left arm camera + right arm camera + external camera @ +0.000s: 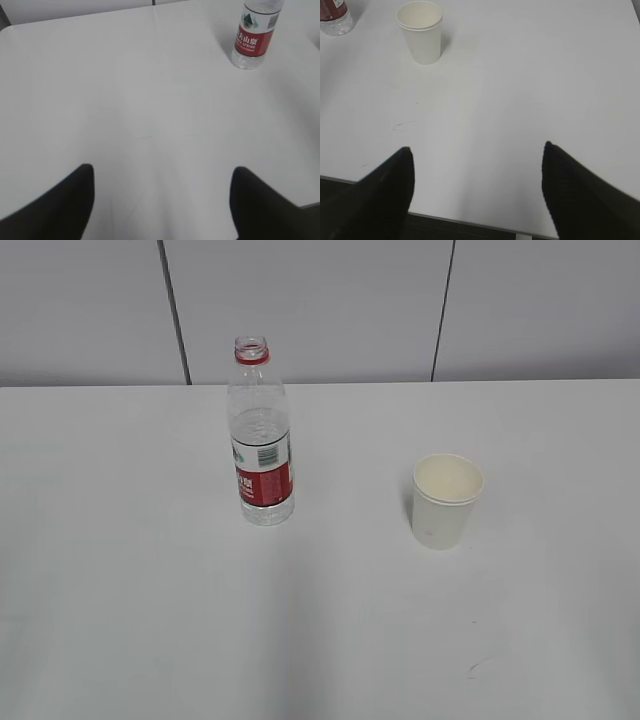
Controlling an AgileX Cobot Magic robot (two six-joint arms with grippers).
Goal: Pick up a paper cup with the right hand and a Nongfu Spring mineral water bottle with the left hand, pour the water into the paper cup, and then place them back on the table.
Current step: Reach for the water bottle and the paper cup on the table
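The Nongfu Spring bottle (262, 440) stands upright and uncapped on the white table (150, 590), left of centre, with clear water in it. It also shows in the left wrist view (255, 35) at the top right, and its base shows in the right wrist view (334, 17). The cream-white paper cup (446, 500) stands upright and empty to its right; it also shows in the right wrist view (421, 30) at the top left. My left gripper (162, 172) is open and empty, well short of the bottle. My right gripper (477, 150) is open and empty over the table's near edge, short of the cup. Neither gripper shows in the exterior view.
A grey panelled wall (320, 310) stands behind the table's far edge. The table's front edge (470, 222) shows under my right gripper. A faint dark scuff mark (478, 668) lies on the table in front of the cup.
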